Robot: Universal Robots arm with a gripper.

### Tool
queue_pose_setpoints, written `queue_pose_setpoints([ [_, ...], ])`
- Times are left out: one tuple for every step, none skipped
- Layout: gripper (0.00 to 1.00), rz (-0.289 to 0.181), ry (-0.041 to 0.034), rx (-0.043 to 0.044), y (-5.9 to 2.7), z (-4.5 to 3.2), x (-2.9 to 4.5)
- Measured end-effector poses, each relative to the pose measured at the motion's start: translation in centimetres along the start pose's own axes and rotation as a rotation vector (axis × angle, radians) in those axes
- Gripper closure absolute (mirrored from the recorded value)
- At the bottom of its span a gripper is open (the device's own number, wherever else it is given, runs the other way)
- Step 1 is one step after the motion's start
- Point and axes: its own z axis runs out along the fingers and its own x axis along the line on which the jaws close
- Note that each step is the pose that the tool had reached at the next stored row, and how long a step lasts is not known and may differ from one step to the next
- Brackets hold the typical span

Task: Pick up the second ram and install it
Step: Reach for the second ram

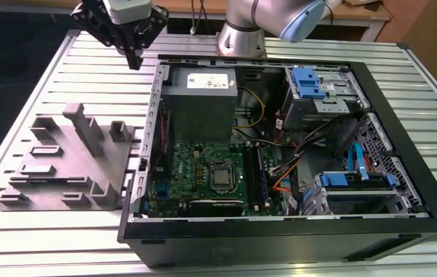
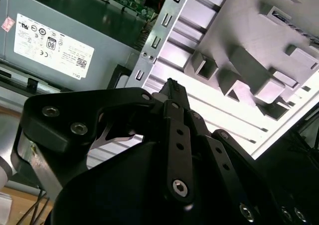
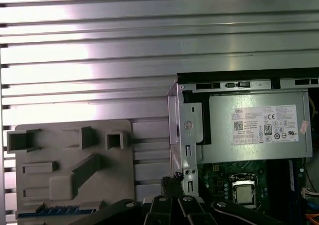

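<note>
Our claw [image 1: 134,57], pressed together and empty, hangs high beside the case [image 1: 280,245]; the second ram [image 3: 55,213] lies below, toward the exterior view's left, lengthwise along the gray holder's [image 1: 49,153] edge.

exterior view above case [image 1: 280,236], both wrist views share power supply [image 3: 259,128]

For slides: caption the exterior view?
Claw poised above slatted table beside open computer case, gray fixture at the exterior view's left.
</note>
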Motion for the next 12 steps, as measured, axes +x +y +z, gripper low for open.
queue_pose_setpoints([
  [0.93, 0.0, 0.0, 0.0, -0.01, 0.0, 0.16],
  [0.93, 0.0, -0.0001, -0.0001, -0.03, 0.01, 0.35],
  [0.93, 0.0, 0.0, 0.0, -0.04, 0.01, 0.53],
  [0.93, 0.0, 0.0, 0.0, -0.06, 0.01, 0.7],
  [0.93, 0.0, 0.0, 0.0, -0.09, 0.03, 0.87],
  [0.93, 0.0, 0.0, 0.0, -0.12, 0.05, 1.04],
  [0.93, 0.0, 0.0, -0.0001, -0.17, 0.08, 1.22],
  [0.93, 0.0, 0.0, 0.0, -0.21, 0.11, 1.38],
  [0.93, 0.0, 0.0, 0.0, -0.25, 0.14, 1.53],
  [0.93, 0.0, 0.0, 0.0, -0.3, 0.18, 1.7],
  [0.93, 0.0, 0.0, 0.0, -0.37, 0.21, 1.92],
  [0.93, 0.0, 0.0, 0.0, -0.43, 0.23, 2.12],
])
